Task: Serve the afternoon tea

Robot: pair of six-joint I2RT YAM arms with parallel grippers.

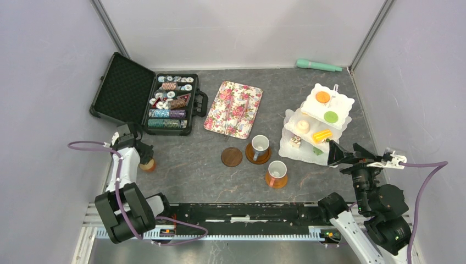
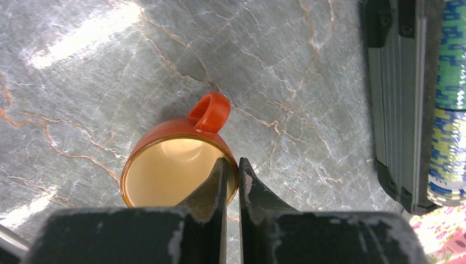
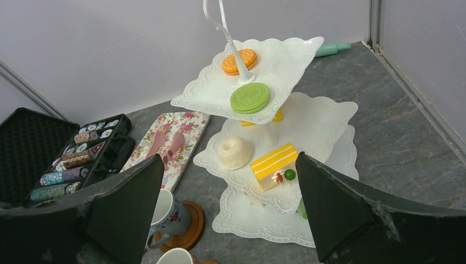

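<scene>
Orange mug (image 2: 165, 179) stands at the left of the marbled table (image 1: 198, 170), its rim pinched in the left gripper (image 2: 232, 163), well apart from the bare saucer (image 1: 232, 157) that I judge awaits it. Grey mug (image 1: 260, 143) and nearer mug (image 1: 277, 170) already sit on saucers (image 1: 248, 157). Pastries (image 1: 322, 97) fill the tiered stand (image 1: 344, 108), and the right gripper (image 3: 228, 158) gapes empty beside it.

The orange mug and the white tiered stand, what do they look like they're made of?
Orange mug: glossy orange outside, smooth cream inside, so glazed ceramic or shiny plastic. White tiered stand: embossed scalloped edges with a soft sheen, porcelain or moulded plastic, unclear which.
</scene>
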